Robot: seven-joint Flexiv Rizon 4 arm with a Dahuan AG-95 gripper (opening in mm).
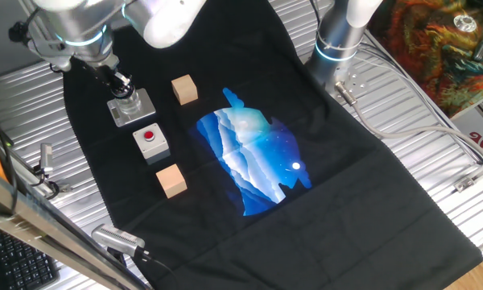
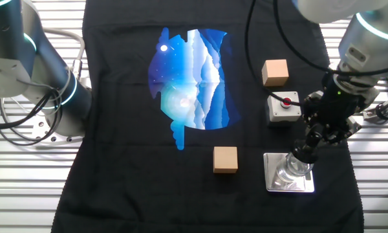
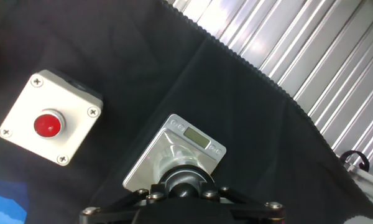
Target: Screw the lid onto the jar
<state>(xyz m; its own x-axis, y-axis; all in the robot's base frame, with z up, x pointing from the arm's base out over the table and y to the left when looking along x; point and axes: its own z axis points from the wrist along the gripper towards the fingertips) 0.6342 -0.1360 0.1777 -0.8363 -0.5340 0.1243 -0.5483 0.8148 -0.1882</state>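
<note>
Pincer (image 2: 305, 152) grips lid (image 3: 181, 186) atop jar (image 2: 290, 169) near cloth (image 2: 149, 181) edge, button box (image 2: 283, 107) just beside

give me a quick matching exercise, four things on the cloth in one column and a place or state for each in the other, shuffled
Things:
1. jar
2. grey button box
3. blue mountain print
4. lid

Places or states:
A. in the middle of the black cloth
B. standing on a small digital scale
C. between the two wooden cubes
D. on top of the jar, at the gripper

Pairs: 1-B, 2-C, 3-A, 4-D

The wooden cubes sit at and.
</note>
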